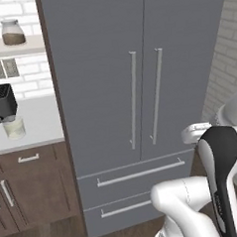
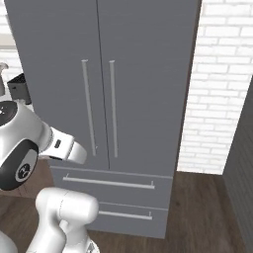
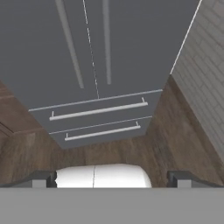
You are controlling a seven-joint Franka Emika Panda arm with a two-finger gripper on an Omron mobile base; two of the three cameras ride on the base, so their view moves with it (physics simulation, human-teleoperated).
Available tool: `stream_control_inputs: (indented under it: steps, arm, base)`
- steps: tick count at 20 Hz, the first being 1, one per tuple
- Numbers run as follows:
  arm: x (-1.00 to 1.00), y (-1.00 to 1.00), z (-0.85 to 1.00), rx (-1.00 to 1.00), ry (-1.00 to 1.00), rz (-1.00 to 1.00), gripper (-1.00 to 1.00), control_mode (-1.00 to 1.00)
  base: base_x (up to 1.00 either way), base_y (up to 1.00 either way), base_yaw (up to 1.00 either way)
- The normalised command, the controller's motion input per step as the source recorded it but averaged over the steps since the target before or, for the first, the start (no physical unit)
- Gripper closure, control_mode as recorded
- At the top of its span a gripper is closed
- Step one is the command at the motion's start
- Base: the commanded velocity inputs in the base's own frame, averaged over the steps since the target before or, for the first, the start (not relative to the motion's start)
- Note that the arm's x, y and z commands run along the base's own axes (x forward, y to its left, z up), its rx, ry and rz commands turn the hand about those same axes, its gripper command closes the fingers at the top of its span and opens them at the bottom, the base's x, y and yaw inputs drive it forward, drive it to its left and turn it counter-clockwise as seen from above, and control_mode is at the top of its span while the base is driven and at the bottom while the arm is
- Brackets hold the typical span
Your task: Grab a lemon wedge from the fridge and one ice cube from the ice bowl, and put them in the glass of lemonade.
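The tall grey fridge [image 1: 103,81] [image 2: 143,74] [image 3: 135,48] stands straight ahead with both doors shut, two silver bar handles [image 1: 134,99] side by side and two closed drawers [image 1: 139,174] below. The lemon wedge is hidden. The glass of lemonade [image 1: 14,128] sits on the white counter [image 1: 39,123] left of the fridge. The ice bowl and ice cube are out of view. My gripper [image 3: 111,179] is open, its fingertips [image 3: 43,179] wide apart and holding nothing. It hangs a short way in front of the fridge, looking down at the drawers and floor.
A black toaster [image 1: 1,103] stands behind the glass, and a lidded jar [image 1: 13,32] sits on a shelf above. Dark wood cabinets [image 1: 30,188] run under the counter. A white brick wall [image 2: 217,84] flanks the fridge's right side, above wooden floor [image 2: 202,207].
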Motion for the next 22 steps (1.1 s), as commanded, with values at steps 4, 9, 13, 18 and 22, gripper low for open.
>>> stream_control_inputs:
  steps: [4, 9, 13, 18, 22]
  arm:
    - [0.0, 0.0, 0.0, 0.0, 0.0, 0.0, -1.0, 1.0]
    - [0.0, 0.0, 0.0, 0.0, 0.0, 0.0, -1.0, 1.0]
    - [0.0, 0.0, 0.0, 0.0, 0.0, 0.0, -1.0, 1.0]
    - [0.0, 0.0, 0.0, 0.0, 0.0, 0.0, -1.0, 1.0]
    - [0.0, 0.0, 0.0, 0.0, 0.0, 0.0, -1.0, 1.0]
  base:
    - [0.02, 0.0, 0.0]
    - [0.01, 0.02, 0.0]
    - [0.06, 0.06, 0.0]
    - [0.0, 0.0, 0.0]
    - [0.0, 0.0, 0.0]
